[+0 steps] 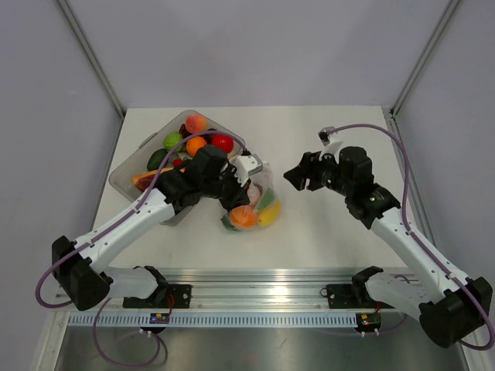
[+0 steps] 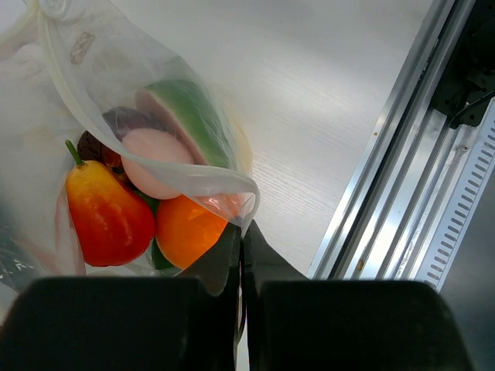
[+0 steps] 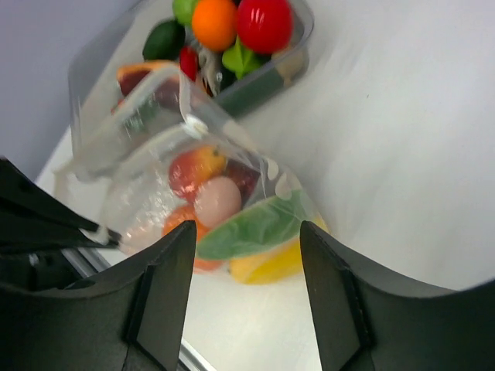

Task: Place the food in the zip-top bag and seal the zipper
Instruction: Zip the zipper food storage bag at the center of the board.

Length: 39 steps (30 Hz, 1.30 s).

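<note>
Zip-top bag (image 1: pixel 255 202) on white table (image 1: pixel 332 139), grey walls (image 1: pixel 232 46); left jaws tight on it, right jaws apart.

Transparent floppy plastic zip-top bag (image 2: pixel 116 69): thin, shiny, crinkled film. Small toy fruits and vegetables (image 2: pixel 186 232): smooth, glossy plastic. White table top (image 2: pixel 325 100): matt, faintly wood-grained. Silver rail (image 2: pixel 394 201): ribbed metal, satin sheen. Clear rectangular tray (image 1: pixel 124 178): rigid, glossy plastic. Black left gripper (image 2: pixel 241 232): matt, smooth fingers (image 2: pixel 220 259).

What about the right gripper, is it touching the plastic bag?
Apart. The top external view shows bare table between the right gripper and the zip-top bag.
</note>
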### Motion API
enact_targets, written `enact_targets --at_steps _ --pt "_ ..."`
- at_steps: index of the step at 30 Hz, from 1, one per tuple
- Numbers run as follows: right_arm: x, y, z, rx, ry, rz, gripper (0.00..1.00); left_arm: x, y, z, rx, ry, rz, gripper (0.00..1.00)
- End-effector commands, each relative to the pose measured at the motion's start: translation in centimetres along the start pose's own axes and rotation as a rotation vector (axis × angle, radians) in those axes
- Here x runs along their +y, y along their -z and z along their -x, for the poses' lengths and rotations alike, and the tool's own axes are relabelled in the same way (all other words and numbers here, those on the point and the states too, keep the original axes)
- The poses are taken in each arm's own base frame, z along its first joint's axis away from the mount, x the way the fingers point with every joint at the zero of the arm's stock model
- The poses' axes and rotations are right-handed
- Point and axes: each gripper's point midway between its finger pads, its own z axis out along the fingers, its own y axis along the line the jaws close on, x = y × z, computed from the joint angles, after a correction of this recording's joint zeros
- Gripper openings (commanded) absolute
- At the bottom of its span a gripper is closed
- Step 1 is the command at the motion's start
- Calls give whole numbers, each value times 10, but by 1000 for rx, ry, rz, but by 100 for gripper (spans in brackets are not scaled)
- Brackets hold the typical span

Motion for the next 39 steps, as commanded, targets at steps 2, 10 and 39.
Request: enact_targets --at_steps 2,10,39 --pt "15 1 5 -146 267 161 65 -8 9 11 -67 -3 -22 0" --pt "6 -17 -6 -121 367 206 63 -9 6 10 -62 4 -34 0" --pt "43 -68 -16 54 277 674 56 -11 7 9 -56 10 -36 0"
